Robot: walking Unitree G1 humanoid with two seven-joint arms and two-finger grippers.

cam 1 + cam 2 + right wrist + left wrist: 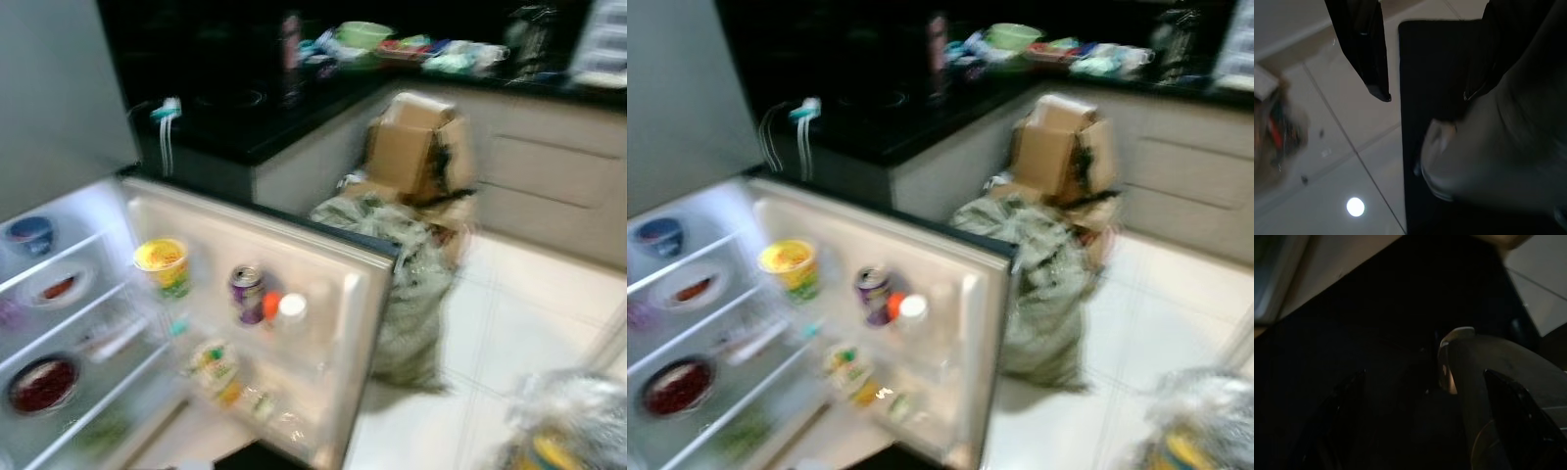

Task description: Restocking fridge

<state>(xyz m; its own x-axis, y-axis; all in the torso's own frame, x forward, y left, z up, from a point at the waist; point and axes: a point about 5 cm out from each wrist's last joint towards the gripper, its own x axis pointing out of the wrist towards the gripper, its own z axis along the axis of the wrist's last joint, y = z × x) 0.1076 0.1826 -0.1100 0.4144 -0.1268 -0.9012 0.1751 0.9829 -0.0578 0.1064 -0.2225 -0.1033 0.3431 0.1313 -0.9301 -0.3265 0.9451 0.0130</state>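
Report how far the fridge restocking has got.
Done: the fridge door stands open, and its racks already hold a yellow cup, a can and bottles; bowls sit on the shelves. In hand: nothing; the right gripper hangs open over the floor tiles. Left: a blurred bag of goods waits on the floor at right.

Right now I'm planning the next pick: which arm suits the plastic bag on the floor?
Right, probably. The bag lies low on the robot's right, the open fridge on its left. The right end effector hangs open over the floor.
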